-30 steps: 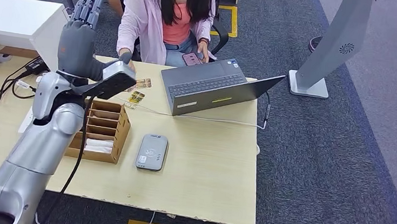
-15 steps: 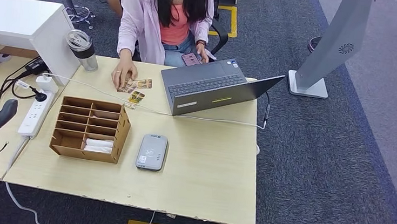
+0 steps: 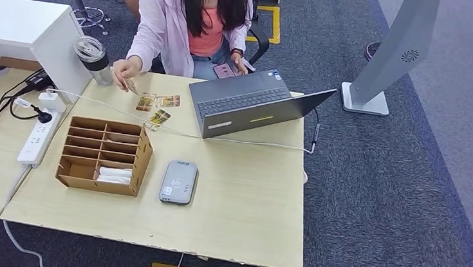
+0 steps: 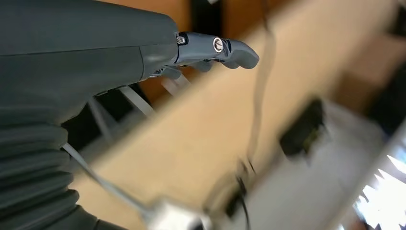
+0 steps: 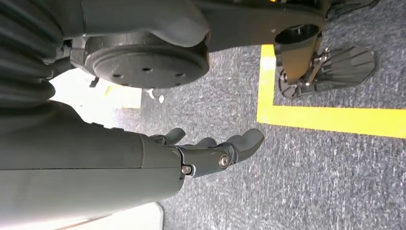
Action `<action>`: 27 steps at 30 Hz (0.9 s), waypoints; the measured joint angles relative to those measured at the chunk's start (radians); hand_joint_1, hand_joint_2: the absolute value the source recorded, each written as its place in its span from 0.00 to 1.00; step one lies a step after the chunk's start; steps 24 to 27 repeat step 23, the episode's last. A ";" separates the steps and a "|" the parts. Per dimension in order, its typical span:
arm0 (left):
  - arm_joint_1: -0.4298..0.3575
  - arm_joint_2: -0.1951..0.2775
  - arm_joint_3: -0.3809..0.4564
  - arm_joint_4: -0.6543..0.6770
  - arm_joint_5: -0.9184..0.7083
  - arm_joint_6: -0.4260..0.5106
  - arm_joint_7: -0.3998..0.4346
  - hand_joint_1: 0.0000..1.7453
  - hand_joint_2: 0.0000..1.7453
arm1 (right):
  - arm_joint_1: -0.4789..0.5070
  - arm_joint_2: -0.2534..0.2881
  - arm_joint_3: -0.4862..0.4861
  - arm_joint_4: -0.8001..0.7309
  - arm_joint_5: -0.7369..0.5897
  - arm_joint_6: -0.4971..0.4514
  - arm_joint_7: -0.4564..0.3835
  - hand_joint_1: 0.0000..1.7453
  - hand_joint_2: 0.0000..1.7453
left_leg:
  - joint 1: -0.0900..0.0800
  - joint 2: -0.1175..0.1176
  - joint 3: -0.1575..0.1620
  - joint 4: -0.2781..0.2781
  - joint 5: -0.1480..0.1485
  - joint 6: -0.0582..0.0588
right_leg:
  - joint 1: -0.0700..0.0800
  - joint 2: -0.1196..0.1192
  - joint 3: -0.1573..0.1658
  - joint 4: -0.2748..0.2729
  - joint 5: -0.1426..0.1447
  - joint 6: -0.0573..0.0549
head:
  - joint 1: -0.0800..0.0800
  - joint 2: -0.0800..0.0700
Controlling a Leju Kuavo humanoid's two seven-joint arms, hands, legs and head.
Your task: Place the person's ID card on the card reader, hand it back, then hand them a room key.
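Observation:
The grey card reader lies flat on the wooden table, right of a cardboard organizer with white key cards in a front slot. A seated person in a pink shirt holds a small card in a raised hand above the table's far edge. More cards lie beside the laptop. My left hand is empty with fingers extended, blurred, near a table edge. My right hand hangs over the carpet, fingers apart and holding nothing.
A tumbler stands at the far left corner. A power strip and cables lie on the left. A cable runs across the table in front of the laptop. A grey kiosk stand rises on the right.
My left arm, raised high over the table a second ago, has dropped down and left out of the head view. The person's hand has lifted off the table cards, holding one.

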 joint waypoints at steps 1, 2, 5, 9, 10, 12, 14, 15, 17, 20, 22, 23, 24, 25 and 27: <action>0.019 0.002 0.034 0.060 0.009 0.025 0.016 0.00 0.00 | 0.000 -0.001 0.001 0.000 0.002 0.001 0.004 0.00 0.00 | 0.000 0.000 0.000 0.000 0.000 0.000 | 0.000 0.000 0.000 0.000 -0.001 0.000 | 0.000 0.000; 0.037 0.002 0.062 0.115 0.014 0.047 0.033 0.00 0.00 | -0.001 -0.002 0.002 0.000 0.003 0.001 0.007 0.00 0.00 | 0.000 -0.001 -0.001 0.000 -0.001 0.001 | 0.000 -0.001 0.000 -0.001 -0.001 0.001 | 0.001 0.000; 0.082 -0.008 0.124 0.241 0.015 0.113 0.082 0.00 0.75 | -0.002 -0.003 0.003 0.000 0.003 -0.001 0.013 0.00 0.50 | -0.001 -0.003 -0.001 0.000 -0.002 0.002 | -0.001 -0.003 0.000 -0.001 -0.002 0.003 | 0.002 0.000; 0.117 -0.038 0.160 0.333 -0.017 0.172 0.089 0.00 1.00 | -0.004 -0.004 0.004 0.000 0.000 -0.003 0.019 0.00 1.00 | -0.001 -0.003 -0.001 0.001 -0.002 0.003 | -0.001 -0.005 0.001 -0.002 -0.003 0.004 | 0.004 0.000; 0.122 -0.044 0.164 0.350 -0.027 0.183 0.088 0.00 1.00 | -0.005 -0.004 0.004 0.000 -0.001 -0.003 0.020 0.00 1.00 | -0.001 -0.003 -0.001 0.001 -0.002 0.003 | -0.001 -0.005 0.001 -0.002 -0.003 0.004 | 0.004 0.000; 0.129 -0.055 0.167 0.376 -0.048 0.200 0.088 0.00 1.00 | -0.004 -0.004 0.003 0.000 -0.001 -0.003 0.021 0.00 1.00 | -0.001 -0.004 -0.001 0.001 -0.002 0.003 | -0.001 -0.005 0.001 -0.002 -0.003 0.004 | 0.005 0.000; 0.135 -0.065 0.167 0.388 -0.068 0.211 0.089 0.00 1.00 | 0.000 -0.004 -0.007 -0.002 0.011 0.001 0.017 0.00 1.00 | -0.001 -0.004 0.000 0.001 -0.002 0.003 | -0.001 -0.005 0.001 -0.002 -0.002 0.004 | 0.006 0.000; 0.138 -0.069 0.165 0.392 -0.078 0.214 0.090 0.00 1.00 | 0.004 -0.004 -0.019 -0.004 0.026 0.006 0.012 0.00 1.00 | -0.001 -0.004 0.000 0.001 -0.002 0.003 | -0.001 -0.005 0.002 -0.002 -0.002 0.004 | 0.006 0.000; 0.147 -0.078 0.154 0.400 -0.099 0.219 0.095 0.00 1.00 | 0.017 -0.004 -0.052 -0.010 0.073 0.017 0.000 0.00 1.00 | -0.001 -0.004 0.000 0.001 -0.002 0.003 | -0.001 -0.005 0.002 -0.002 -0.002 0.004 | 0.005 0.000; 0.160 -0.092 0.131 0.405 -0.125 0.224 0.108 0.00 0.25 | 0.038 -0.004 -0.106 -0.020 0.147 0.033 -0.019 0.00 0.25 | -0.001 -0.004 0.000 0.001 -0.002 0.003 | -0.001 -0.005 0.002 -0.002 -0.002 0.004 | 0.005 0.000; 0.167 -0.099 0.113 0.407 -0.142 0.228 0.116 0.00 0.00 | 0.050 -0.004 -0.141 -0.027 0.192 0.042 -0.031 0.00 0.00 | -0.001 -0.004 0.000 0.001 -0.002 0.003 | -0.001 -0.005 0.002 -0.002 -0.003 0.004 | 0.005 0.000; 0.169 -0.101 0.108 0.408 -0.146 0.229 0.118 0.00 0.00 | 0.053 -0.004 -0.150 -0.029 0.204 0.044 -0.034 0.00 0.00 | -0.001 -0.004 0.000 0.001 -0.002 0.003 | -0.001 -0.005 0.002 -0.002 -0.003 0.004 | 0.005 0.000; 0.169 -0.101 0.108 0.408 -0.146 0.229 0.118 0.00 0.00 | 0.053 -0.004 -0.150 -0.029 0.204 0.044 -0.034 0.00 0.00 | -0.001 -0.004 0.000 0.001 -0.002 0.003 | -0.001 -0.005 0.002 -0.002 -0.003 0.004 | 0.005 0.000; 0.169 -0.101 0.108 0.408 -0.146 0.229 0.118 0.00 0.00 | 0.053 -0.004 -0.150 -0.029 0.204 0.044 -0.034 0.00 0.00 | -0.001 -0.004 0.000 0.001 -0.002 0.003 | -0.001 -0.005 0.002 -0.002 -0.003 0.004 | 0.005 0.000; 0.169 -0.101 0.108 0.408 -0.146 0.229 0.118 0.00 0.00 | 0.053 -0.004 -0.150 -0.029 0.204 0.044 -0.034 0.00 0.00 | -0.001 -0.004 0.000 0.001 -0.002 0.003 | -0.001 -0.005 0.002 -0.002 -0.003 0.004 | 0.005 0.000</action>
